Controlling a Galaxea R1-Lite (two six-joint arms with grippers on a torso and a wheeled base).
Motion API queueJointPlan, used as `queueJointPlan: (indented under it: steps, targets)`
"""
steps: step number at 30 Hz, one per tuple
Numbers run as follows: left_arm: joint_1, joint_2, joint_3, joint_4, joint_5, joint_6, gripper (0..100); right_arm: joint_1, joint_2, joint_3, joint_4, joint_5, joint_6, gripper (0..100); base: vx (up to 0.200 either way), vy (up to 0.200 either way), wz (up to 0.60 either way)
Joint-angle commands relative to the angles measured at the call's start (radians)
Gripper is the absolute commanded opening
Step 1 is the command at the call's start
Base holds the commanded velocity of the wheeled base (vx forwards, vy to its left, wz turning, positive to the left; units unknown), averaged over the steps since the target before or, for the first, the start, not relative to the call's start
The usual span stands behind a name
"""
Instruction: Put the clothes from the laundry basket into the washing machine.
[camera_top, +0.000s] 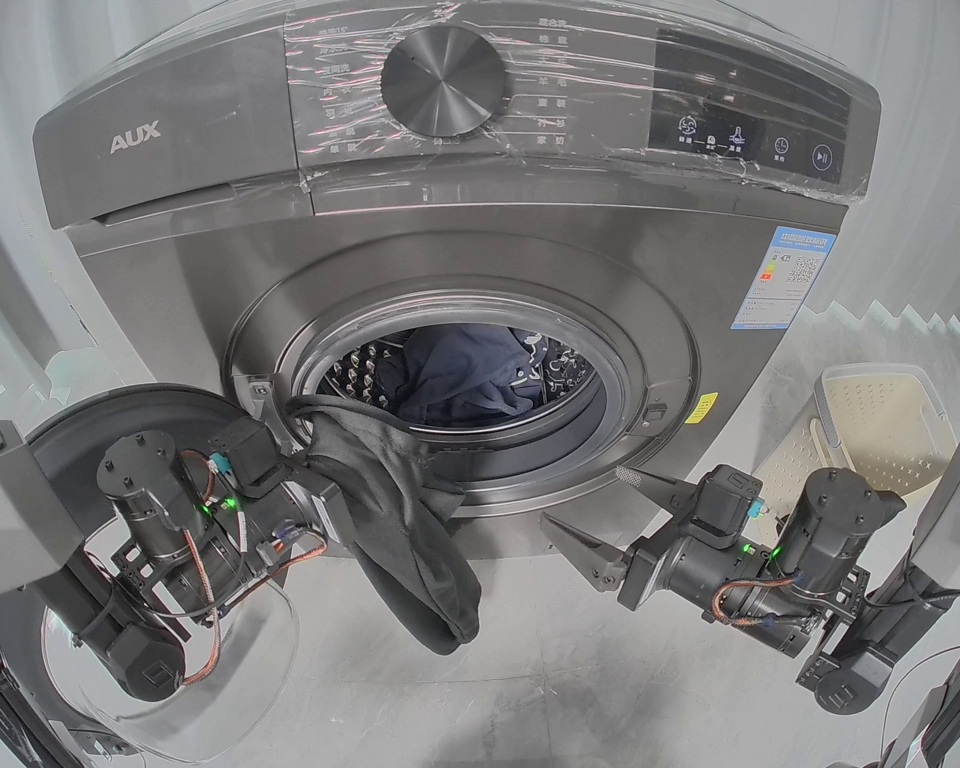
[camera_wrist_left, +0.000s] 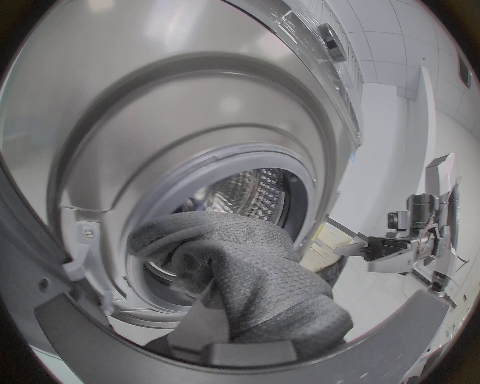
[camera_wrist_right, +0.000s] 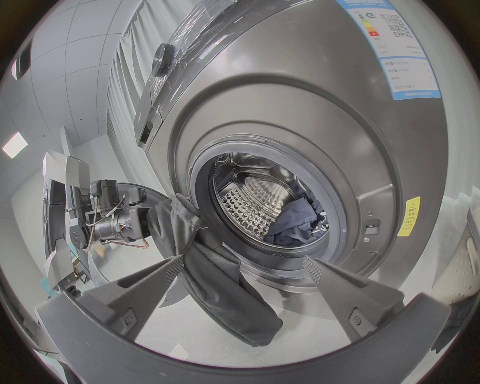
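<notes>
The grey washing machine (camera_top: 560, 250) stands with its door swung open. A navy garment (camera_top: 465, 375) lies inside the drum, seen also as navy garment (camera_wrist_right: 295, 222). A dark grey garment (camera_top: 410, 530) hangs over the lower left rim of the opening and droops toward the floor. My left gripper (camera_top: 318, 488) is shut on its upper part at the rim; the cloth (camera_wrist_left: 260, 270) drapes over the fingers and hides their tips. My right gripper (camera_top: 585, 497) is open and holds nothing, just below and right of the opening, close to the hanging garment (camera_wrist_right: 220, 285).
The open door (camera_top: 100, 430) with its glass bowl sits at the left, behind my left arm. A pale laundry basket (camera_top: 880, 420) stands on the floor at the right of the machine. Bare grey floor lies below the opening.
</notes>
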Motion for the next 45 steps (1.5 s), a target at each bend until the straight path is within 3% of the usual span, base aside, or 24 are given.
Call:
queueJointPlan:
  steps: [1,9,15,27,36,41,45]
  targets:
    - [-0.030,-0.007,0.012,-0.001,0.001,-0.006,0,0.005,0.000,0.001,-0.001,0.000,0.000,100,0.000,0.000,0.00]
    - [-0.036,-0.003,0.020,-0.001,0.001,-0.003,0,0.005,0.001,0.001,-0.001,0.000,0.000,100,0.000,0.000,0.00]
    - [-0.033,-0.001,0.012,-0.001,0.002,-0.003,0,0.005,0.001,0.001,-0.001,0.000,0.000,100,0.000,-0.200,0.00]
    - [-0.028,0.008,0.010,-0.001,0.002,0.002,0,0.007,0.001,0.001,-0.001,0.000,0.002,100,0.000,0.000,0.00]
    - [-0.045,0.108,-0.060,0.001,0.001,0.013,0,0.048,-0.008,-0.006,-0.001,-0.006,0.003,100,0.000,0.000,0.00]
    - [-0.097,0.228,-0.135,-0.001,0.001,-0.010,0,0.048,-0.009,-0.006,-0.001,-0.003,0.003,100,0.000,0.000,0.00]
    - [-0.099,0.304,-0.253,-0.001,0.001,-0.033,0,0.048,-0.009,-0.005,-0.001,-0.003,0.003,100,0.000,0.000,0.00]
